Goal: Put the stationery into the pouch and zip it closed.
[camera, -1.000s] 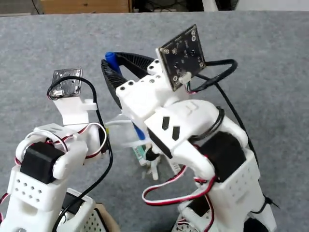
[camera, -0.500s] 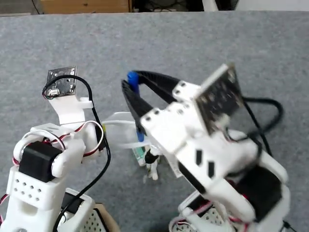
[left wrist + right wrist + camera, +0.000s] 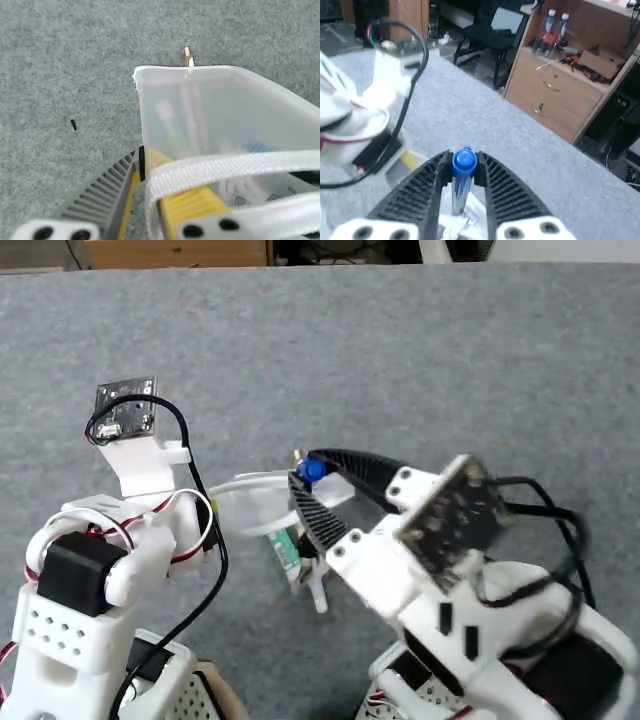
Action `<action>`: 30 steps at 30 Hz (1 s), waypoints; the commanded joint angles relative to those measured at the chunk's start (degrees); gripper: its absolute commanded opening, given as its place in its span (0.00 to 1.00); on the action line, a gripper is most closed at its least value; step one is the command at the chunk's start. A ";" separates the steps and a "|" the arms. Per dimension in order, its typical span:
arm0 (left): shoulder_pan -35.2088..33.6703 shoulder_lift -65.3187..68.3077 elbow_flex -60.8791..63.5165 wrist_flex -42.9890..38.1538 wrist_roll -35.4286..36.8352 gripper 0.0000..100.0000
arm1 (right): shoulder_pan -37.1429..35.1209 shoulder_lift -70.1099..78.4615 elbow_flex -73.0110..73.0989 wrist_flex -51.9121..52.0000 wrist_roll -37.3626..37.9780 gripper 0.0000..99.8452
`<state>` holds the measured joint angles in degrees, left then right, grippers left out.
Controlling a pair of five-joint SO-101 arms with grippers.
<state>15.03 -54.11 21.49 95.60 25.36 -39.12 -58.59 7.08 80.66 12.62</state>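
Note:
A translucent white pouch [image 3: 250, 502] lies at the table's middle, its mouth held up. My left gripper [image 3: 144, 162] is shut on the pouch's [image 3: 215, 125] zip band near one corner. Inside the pouch show white sticks and something blue [image 3: 257, 146]. A wooden tip [image 3: 187, 55] pokes out past the far end. My right gripper [image 3: 308, 472] is shut on a blue-capped pen [image 3: 309, 471], held over the pouch's right end. In the right wrist view the pen [image 3: 464, 162] stands upright between the black fingers [image 3: 427, 182], point down.
A greenish piece [image 3: 287, 550] and a white piece [image 3: 318, 592] lie just in front of the pouch. A cardboard corner [image 3: 215, 692] sits near the left arm's base. The grey cloth ends at the far edge [image 3: 320, 266]. A tiny black speck [image 3: 74, 124] lies beside the pouch.
My right gripper has swung with the pen from the far side towards me and to the right, now over the pouch's right end. The left arm has hardly moved.

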 commanded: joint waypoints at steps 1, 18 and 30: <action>-0.75 -0.26 -3.56 -1.32 0.62 0.03 | 0.44 -0.66 5.67 -2.55 1.05 0.01; -0.84 -0.26 -3.56 -1.05 0.62 0.03 | 0.35 -3.38 13.23 -12.40 1.05 0.21; -5.41 -0.26 -5.93 -0.44 0.35 0.03 | 2.55 -3.47 10.42 -12.31 0.97 0.21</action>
<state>11.25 -54.11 20.00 95.60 25.36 -38.86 -61.32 19.91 69.67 13.14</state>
